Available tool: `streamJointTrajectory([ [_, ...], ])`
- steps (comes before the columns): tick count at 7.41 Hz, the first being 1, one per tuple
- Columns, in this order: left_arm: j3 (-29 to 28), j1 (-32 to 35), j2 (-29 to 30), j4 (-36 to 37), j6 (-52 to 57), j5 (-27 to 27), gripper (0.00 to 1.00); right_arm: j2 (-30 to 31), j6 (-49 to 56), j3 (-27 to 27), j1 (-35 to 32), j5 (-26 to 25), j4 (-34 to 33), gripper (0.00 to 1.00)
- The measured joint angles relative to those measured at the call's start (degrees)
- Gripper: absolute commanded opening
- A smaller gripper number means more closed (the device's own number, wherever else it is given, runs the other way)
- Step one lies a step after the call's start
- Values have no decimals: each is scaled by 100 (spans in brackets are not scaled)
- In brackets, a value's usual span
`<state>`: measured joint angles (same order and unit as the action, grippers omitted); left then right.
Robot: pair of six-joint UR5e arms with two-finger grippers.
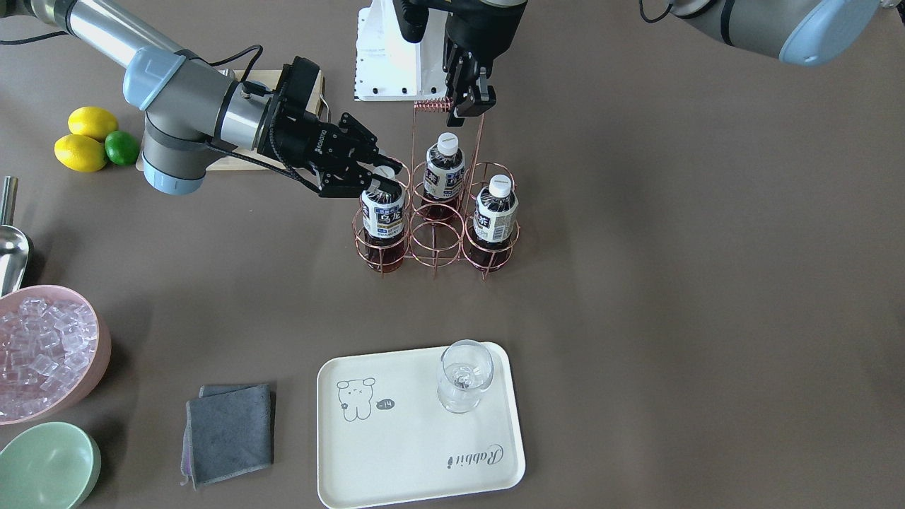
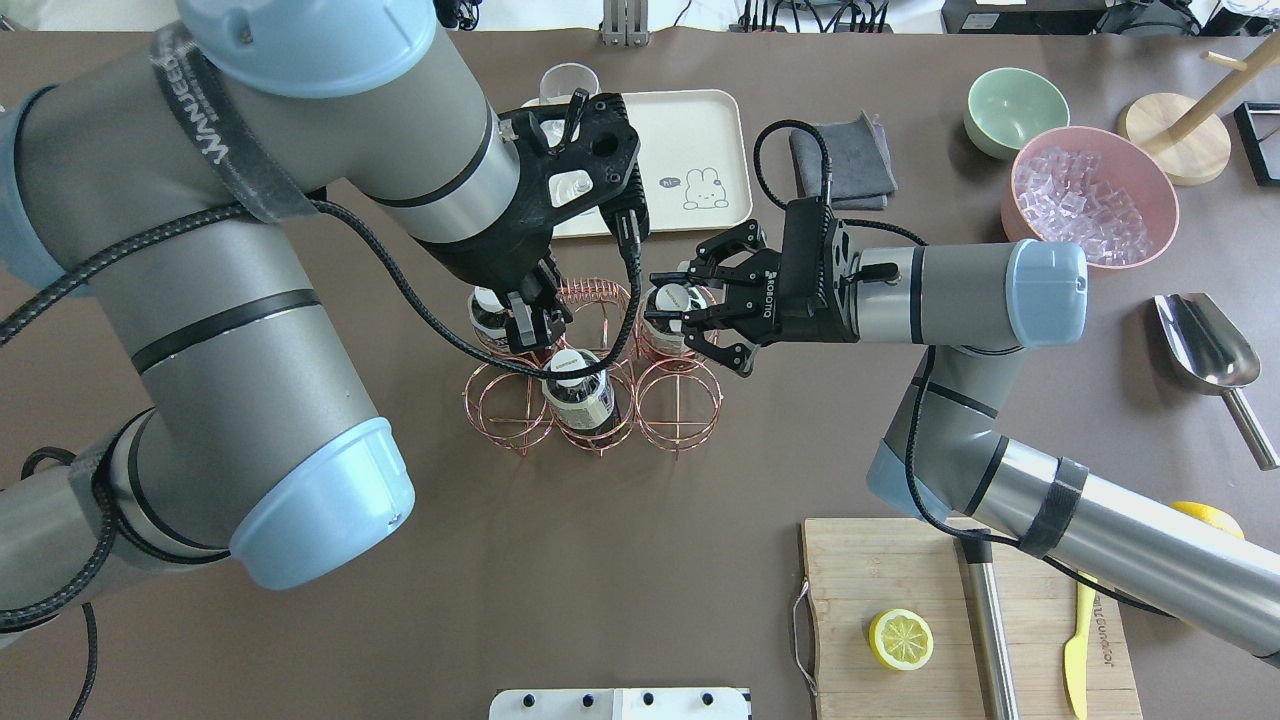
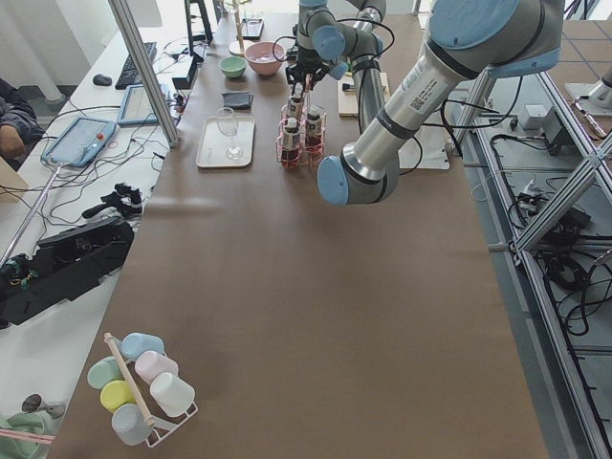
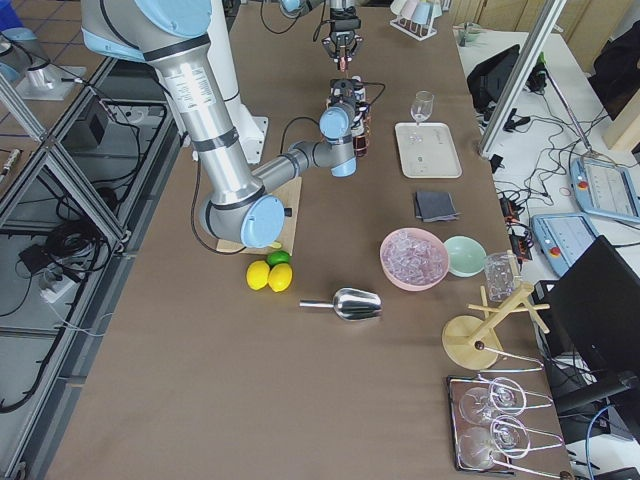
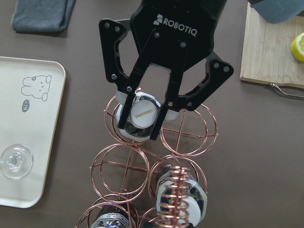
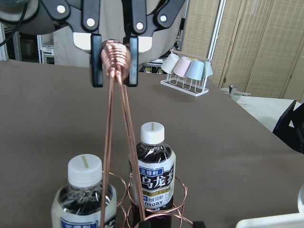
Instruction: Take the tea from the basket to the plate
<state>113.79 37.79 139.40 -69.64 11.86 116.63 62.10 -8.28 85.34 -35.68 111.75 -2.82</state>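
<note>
While the left gripper [image 6: 114,64] clamps the basket handle [image 1: 433,106], the right gripper [image 5: 141,130] pinches the upright tea [image 1: 382,212], with the plate [image 2: 690,125] at its twelve o'clock overhead.

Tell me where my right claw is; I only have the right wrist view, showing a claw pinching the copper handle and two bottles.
Observer: The right claw has its fingers against both sides of the white cap of the tea bottle, in the basket's corner ring on the plate side.
Operator: Anything on the plate already?
Observer: A clear glass stands upright on the plate, at the corner nearer the basket.
</note>
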Motion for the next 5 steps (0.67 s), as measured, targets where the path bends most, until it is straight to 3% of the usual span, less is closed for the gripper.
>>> streamJointTrajectory([
  [5, 6, 0, 8, 37, 1, 0, 0, -150, -196, 75, -161, 71, -79, 0],
])
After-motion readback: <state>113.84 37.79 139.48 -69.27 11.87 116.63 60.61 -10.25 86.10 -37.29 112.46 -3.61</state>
